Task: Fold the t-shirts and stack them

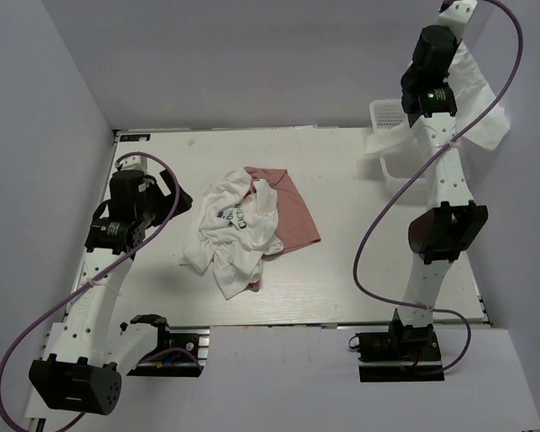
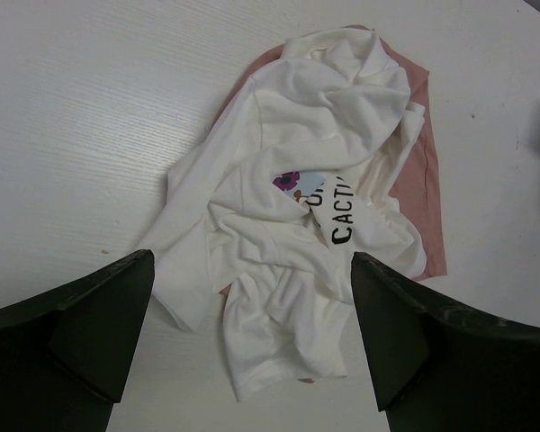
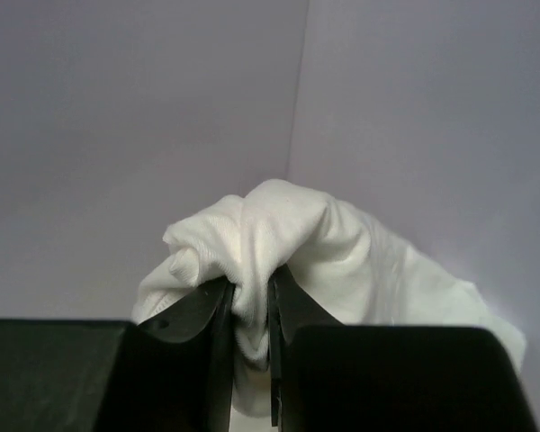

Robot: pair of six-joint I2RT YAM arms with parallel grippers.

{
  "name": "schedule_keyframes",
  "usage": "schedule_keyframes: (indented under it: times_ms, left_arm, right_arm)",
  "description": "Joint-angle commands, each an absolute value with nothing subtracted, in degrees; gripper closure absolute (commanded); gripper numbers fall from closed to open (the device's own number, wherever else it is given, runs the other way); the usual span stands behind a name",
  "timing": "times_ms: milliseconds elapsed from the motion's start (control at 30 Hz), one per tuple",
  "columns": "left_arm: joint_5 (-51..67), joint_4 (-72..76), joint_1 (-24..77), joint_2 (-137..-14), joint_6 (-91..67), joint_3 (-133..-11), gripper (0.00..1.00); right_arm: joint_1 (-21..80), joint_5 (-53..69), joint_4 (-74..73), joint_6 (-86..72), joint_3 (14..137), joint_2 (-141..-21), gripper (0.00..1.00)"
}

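A crumpled white cloth t-shirt with dark printed lettering (image 1: 234, 229) lies mid-frame in the top view. It partly covers a plain dusty pink t-shirt (image 1: 295, 211) that spreads to its right, and both rest on the white table (image 1: 342, 288). The left gripper (image 2: 252, 261) hovers above the left part of this heap with its fingers spread wide, holding nothing. At the upper right, the right gripper (image 3: 250, 297) is clamped on a second white t-shirt (image 1: 486, 117), lifted above the white plastic mesh basket (image 1: 387, 115).
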State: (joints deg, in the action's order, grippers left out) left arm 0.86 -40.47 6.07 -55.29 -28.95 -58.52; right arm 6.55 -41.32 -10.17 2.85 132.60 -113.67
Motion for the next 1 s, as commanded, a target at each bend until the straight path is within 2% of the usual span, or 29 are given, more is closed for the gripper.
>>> schedule_keyframes:
  times_ms: [0,367,467,500,600,633,733,867,900,967]
  left_arm:
    - [-1.3,-40.0,5.7,-54.0,-28.6,-58.4,0.0]
    - [-1.3,-40.5,5.7,-55.1,-28.6,-58.4,0.0]
    - [-1.3,-40.5,5.7,-55.1,-28.6,-58.4,0.0]
    - [-1.3,-40.5,5.7,-55.1,-28.6,-58.4,0.0]
    - [-1.8,-41.1,5.7,-55.1,-28.6,-58.4,0.0]
    - [-1.8,-41.1,5.7,-55.1,-28.6,-58.4,0.0]
    - [-1.8,-41.7,5.7,-55.7,-28.6,-58.4,0.0]
    - [-1.8,-41.7,5.7,-55.7,-28.6,-59.1,0.0]
    - [-1.8,-41.7,5.7,-55.7,-29.1,-59.1,0.0]
    - [-1.8,-41.7,5.7,-55.2,-29.1,-59.1,0.0]
  right_arm:
    - [3.6,-42.7,-4.0,5.6,130.4,-112.4,1.0]
    - [-4.8,-22.6,-10.4,-2.7,124.3,-115.0,1.0]
    - [-5.2,-19.6,-11.5,-6.4,114.9,-113.6,1.0]
    - [-5.4,-18.2,-12.3,-7.1,110.6,-113.0,0.67]
    - [-5.4,-14.9,-18.0,-8.3,107.9,-113.6,0.15]
    - [-5.1,-14.4,-19.6,-7.9,108.5,-113.2,0.1]
    - [-2.6,-3.2,-21.3,-5.1,107.4,-109.1,0.1]
    - [8.5,3.2,-20.0,-1.3,97.9,-96.4,0.1]
    - [10.2,6.5,-19.3,-1.3,91.2,-95.1,0.1]
    - [16.7,8.0,-15.2,-2.6,86.3,-90.5,0.1]
